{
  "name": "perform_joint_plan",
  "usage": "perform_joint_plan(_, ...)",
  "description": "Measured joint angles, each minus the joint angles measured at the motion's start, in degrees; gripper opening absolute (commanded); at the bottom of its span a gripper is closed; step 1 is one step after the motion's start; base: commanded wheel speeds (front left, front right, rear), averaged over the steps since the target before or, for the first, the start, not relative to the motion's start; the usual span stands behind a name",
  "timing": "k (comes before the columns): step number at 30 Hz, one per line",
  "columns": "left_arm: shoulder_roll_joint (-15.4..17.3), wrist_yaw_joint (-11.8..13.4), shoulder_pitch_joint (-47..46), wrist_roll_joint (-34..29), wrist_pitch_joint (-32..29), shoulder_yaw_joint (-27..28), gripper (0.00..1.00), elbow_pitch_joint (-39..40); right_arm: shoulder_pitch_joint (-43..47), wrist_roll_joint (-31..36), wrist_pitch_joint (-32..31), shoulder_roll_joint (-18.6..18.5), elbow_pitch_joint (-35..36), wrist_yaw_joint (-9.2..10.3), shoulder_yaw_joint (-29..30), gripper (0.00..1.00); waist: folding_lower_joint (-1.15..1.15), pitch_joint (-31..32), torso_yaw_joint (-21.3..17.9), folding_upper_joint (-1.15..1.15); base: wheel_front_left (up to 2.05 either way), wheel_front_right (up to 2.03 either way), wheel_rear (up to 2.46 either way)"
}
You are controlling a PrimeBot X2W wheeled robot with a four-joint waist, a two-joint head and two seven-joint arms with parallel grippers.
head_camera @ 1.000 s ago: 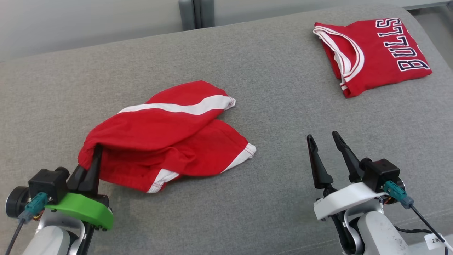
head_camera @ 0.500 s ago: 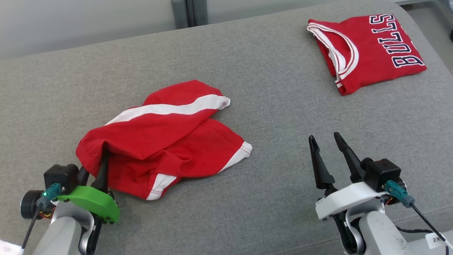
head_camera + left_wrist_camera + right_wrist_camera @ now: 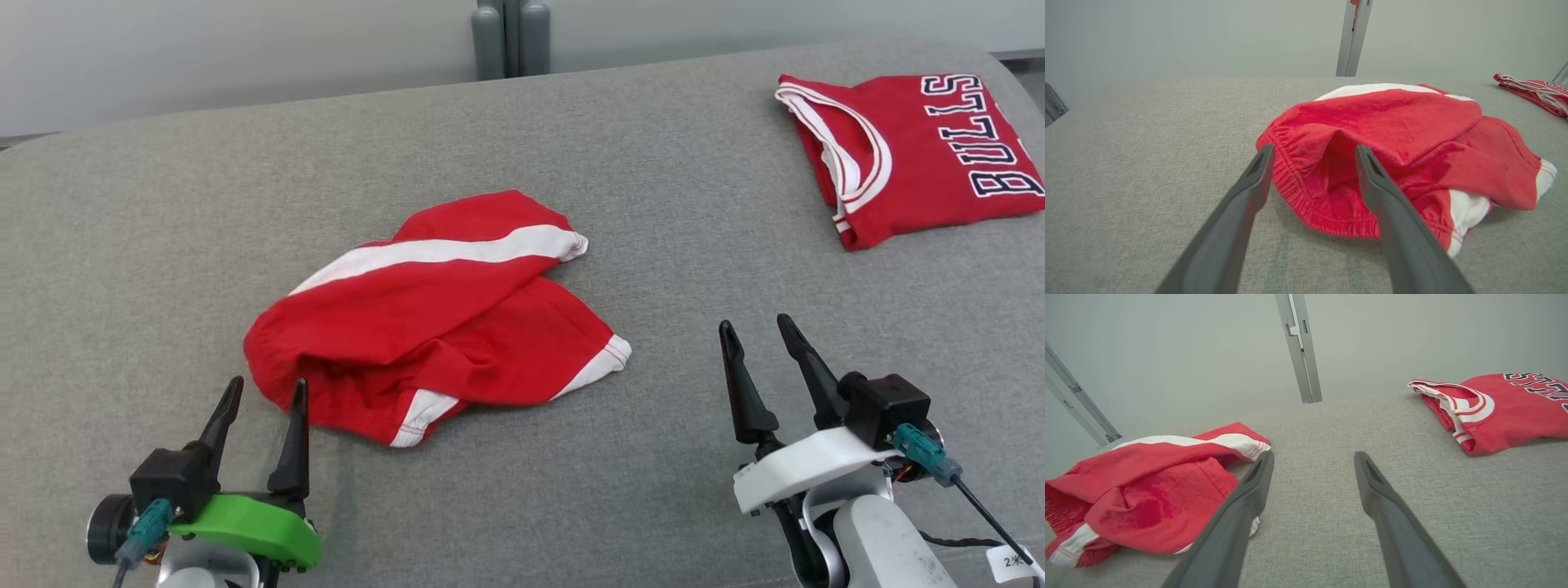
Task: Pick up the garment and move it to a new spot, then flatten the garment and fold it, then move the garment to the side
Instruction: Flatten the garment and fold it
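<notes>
Red shorts with white side stripes point(image 3: 441, 327) lie crumpled in the middle of the grey couch surface point(image 3: 163, 245). My left gripper point(image 3: 265, 394) is open just in front of their elastic waistband, holding nothing. In the left wrist view the waistband point(image 3: 1310, 192) gapes between and just beyond my fingertips point(image 3: 1312, 151). My right gripper point(image 3: 758, 328) stands open and empty to the right of the shorts. The right wrist view shows the shorts point(image 3: 1155, 490) to the left of that gripper point(image 3: 1312, 455).
A folded red Bulls jersey point(image 3: 914, 151) lies at the far right back of the couch; the jersey point(image 3: 1498, 410) appears at the right in the right wrist view. A grey post point(image 3: 510, 37) stands behind the couch. Bare fabric stretches left of the shorts and between the two garments.
My left gripper has let go of the shorts' waistband, opened and drawn back toward me. The head camera has shifted, so the whole scene sits further right.
</notes>
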State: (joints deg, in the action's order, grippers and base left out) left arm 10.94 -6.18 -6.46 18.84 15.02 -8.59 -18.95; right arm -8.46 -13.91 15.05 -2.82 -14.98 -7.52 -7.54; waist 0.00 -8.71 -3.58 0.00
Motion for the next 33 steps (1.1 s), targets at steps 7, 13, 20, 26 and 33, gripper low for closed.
perform_joint_plan(7, -3.16, 0.18, 4.25, -4.08, 0.01, 9.42, 1.0, 11.81, 0.24, 0.05, 0.0, 0.01, -0.04, 0.0, 0.89, 1.0, 0.0, 0.89, 2.95, 0.0, 0.0, 0.0, 0.0)
perform_joint_plan(13, -5.55, 1.33, 7.6, -8.7, 0.01, 18.03, 1.0, 19.02, 0.29, -0.01, 0.0, 0.01, -0.15, 0.0, 0.81, 1.0, 0.0, 1.81, 3.83, 0.0, 0.0, 0.0, 0.0)
perform_joint_plan(20, -7.43, 1.13, 10.66, -10.83, 0.01, 20.52, 1.0, 19.39, 2.03, -0.09, 0.0, 0.01, -0.45, 0.0, 1.09, 1.0, 0.0, 2.8, 3.46, 0.0, 0.0, 0.0, 0.0)
perform_joint_plan(26, -7.91, 0.89, 11.74, -11.16, 0.01, 20.46, 1.0, 18.03, 2.76, -0.11, 0.0, 0.01, -0.97, 0.0, 1.08, 1.0, 0.0, 3.68, 3.12, 0.0, 0.0, 0.0, 0.0)
perform_joint_plan(33, -7.98, 0.88, 11.76, -11.28, 0.01, 19.81, 1.0, 17.59, 3.15, -0.02, 0.0, 0.0, -1.13, 0.0, 1.23, 1.0, 0.0, 4.41, 3.18, 0.0, 0.0, 0.0, 0.0)
